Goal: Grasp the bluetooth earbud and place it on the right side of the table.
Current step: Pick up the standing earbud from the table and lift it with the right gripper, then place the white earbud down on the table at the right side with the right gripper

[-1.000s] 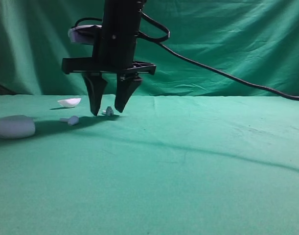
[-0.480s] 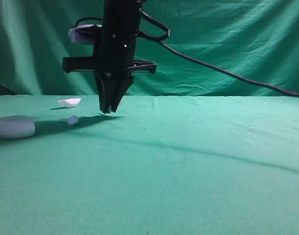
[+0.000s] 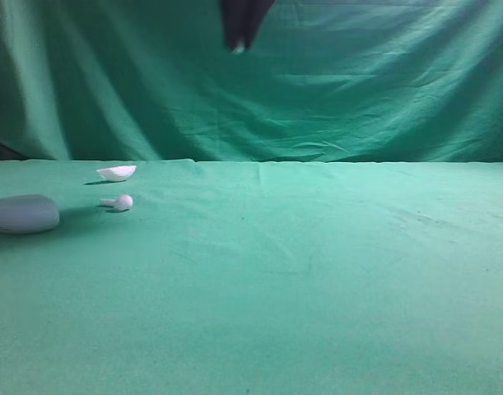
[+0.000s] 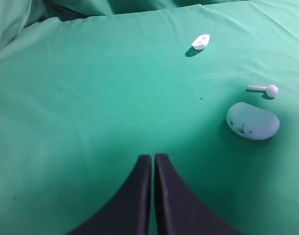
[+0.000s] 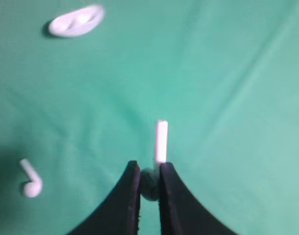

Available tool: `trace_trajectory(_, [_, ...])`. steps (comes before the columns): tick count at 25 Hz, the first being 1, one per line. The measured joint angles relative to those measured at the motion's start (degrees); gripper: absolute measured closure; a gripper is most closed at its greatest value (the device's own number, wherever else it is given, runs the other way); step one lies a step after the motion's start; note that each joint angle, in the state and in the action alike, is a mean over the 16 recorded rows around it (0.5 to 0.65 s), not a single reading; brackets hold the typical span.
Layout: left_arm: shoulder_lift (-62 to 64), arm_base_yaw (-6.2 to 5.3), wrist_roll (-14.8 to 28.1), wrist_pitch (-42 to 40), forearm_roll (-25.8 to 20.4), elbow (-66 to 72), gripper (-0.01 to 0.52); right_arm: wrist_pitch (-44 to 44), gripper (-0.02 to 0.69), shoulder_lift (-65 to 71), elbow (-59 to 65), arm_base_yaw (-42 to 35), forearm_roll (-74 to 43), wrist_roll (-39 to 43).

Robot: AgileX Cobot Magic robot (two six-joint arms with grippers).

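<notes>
My right gripper (image 5: pixel 149 169) is shut on the bluetooth earbud (image 5: pixel 160 142). Its rounded head is pinched between the black fingers and its white stem sticks out past the tips. In the exterior view this gripper (image 3: pixel 239 41) hangs high at the top edge, above the green table (image 3: pixel 317 271), with a speck of the earbud (image 3: pixel 238 49) at its tip. My left gripper (image 4: pixel 152 157) is shut and empty, low over the cloth, left of the white oval case (image 4: pixel 252 120).
The twin earbud (image 3: pixel 119 202) lies on the left of the table, also seen in both wrist views (image 4: pixel 264 89) (image 5: pixel 30 180). The oval case (image 3: pixel 22 214) sits at the far left. A small white shell-like piece (image 3: pixel 117 172) lies behind them.
My right gripper closed on the earbud at the table, then rose steeply with it to the top of the exterior view. The other things have not moved.
</notes>
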Motion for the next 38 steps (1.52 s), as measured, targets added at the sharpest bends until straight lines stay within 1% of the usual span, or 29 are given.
trace_trajectory(4, [0.00,0.00,0.00,0.00,0.00,0.00,0.514,1.13,0.578,-7.99,7.29,-3.12,-2.66,2.19])
trace_trajectory(9, [0.00,0.00,0.00,0.00,0.00,0.00,0.514,-1.44,0.578,-19.33,23.65,-8.02,-5.06,5.03])
trace_trajectory(16, [0.00,0.00,0.00,0.00,0.01,0.00,0.514,-11.15,0.578,-31.56,51.37,-14.44,-5.71,7.89])
trace_trajectory(21, [0.00,0.00,0.00,0.00,0.01,0.00,0.514,-20.12,0.578,-34.37,65.32,-17.43,-5.55,9.31])
trace_trajectory(25, [0.00,0.00,0.00,0.00,0.01,0.00,0.514,-26.34,0.578,-33.19,70.89,-18.67,-5.44,9.82])
trace_trajectory(29, [0.00,0.00,0.00,0.00,0.01,0.00,0.514,-30.85,0.578,-30.91,72.86,-19.24,-5.38,10.18])
trace_trajectory(34, [0.00,0.00,0.00,0.00,0.01,0.00,0.514,-34.33,0.578,-28.61,73.12,-19.38,-5.33,10.40])
trace_trajectory(38, [0.00,0.00,0.00,0.00,0.01,0.00,0.514,-35.75,0.555,-27.55,73.12,-19.38,-5.28,10.51])
